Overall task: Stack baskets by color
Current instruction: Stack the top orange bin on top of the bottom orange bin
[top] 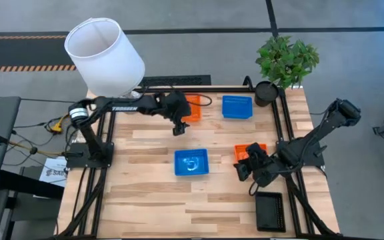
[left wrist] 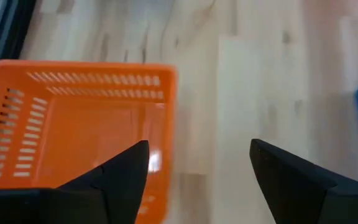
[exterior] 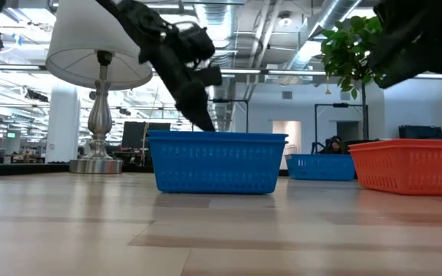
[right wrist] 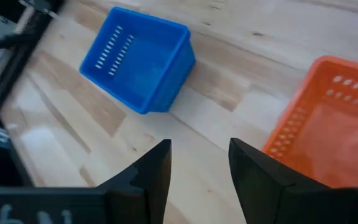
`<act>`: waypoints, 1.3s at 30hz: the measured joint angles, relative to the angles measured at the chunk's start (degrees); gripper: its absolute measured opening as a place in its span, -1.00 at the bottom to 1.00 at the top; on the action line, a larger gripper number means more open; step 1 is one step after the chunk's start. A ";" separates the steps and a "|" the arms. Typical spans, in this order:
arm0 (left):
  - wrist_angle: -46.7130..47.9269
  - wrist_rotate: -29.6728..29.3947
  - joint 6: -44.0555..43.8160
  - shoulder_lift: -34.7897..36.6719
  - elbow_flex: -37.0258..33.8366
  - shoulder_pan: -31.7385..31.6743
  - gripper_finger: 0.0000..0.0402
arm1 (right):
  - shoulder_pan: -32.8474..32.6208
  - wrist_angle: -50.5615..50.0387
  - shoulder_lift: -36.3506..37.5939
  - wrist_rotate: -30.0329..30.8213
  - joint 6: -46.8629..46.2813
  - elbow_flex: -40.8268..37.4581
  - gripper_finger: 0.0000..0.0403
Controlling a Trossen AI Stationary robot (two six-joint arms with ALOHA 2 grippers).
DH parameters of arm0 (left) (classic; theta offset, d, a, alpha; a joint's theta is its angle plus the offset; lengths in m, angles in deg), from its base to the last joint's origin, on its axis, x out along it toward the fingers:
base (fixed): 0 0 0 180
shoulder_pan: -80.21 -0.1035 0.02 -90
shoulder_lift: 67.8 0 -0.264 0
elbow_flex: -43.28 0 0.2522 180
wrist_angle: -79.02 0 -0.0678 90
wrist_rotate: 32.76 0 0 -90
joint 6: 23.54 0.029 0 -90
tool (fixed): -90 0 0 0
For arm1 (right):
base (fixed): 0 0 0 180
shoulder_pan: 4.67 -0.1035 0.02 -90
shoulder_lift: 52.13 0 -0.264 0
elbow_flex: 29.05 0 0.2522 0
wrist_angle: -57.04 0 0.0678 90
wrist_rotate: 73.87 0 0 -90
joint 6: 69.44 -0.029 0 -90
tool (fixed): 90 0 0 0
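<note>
A blue basket (top: 191,163) sits at the centre of the worktop (top: 145,193), a second blue basket (top: 237,107) in the upper middle of the high view. One orange basket (top: 193,107) lies left of that, under the left pincer (top: 177,127), whose fingers stand wide apart and empty. Another orange basket (top: 251,152) lies right of centre, beside the right pincer (top: 245,170), fingers parted with nothing between. A black basket (top: 271,211) rests at lower right. A white lampshade (top: 104,57) fills the upper left.
</note>
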 joint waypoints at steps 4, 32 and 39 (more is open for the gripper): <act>0.05 1.81 3.53 -4.45 2.71 -2.81 0.33 | -0.05 2.78 0.00 0.01 0.03 0.00 -0.11; 9.72 -6.35 1.13 -6.39 9.49 -0.15 -0.99 | -0.04 2.43 0.15 0.27 11.72 0.00 -0.20; 16.17 -8.16 -6.18 -0.93 19.03 7.95 -1.00 | -0.38 0.99 1.48 0.80 17.11 -0.06 -0.22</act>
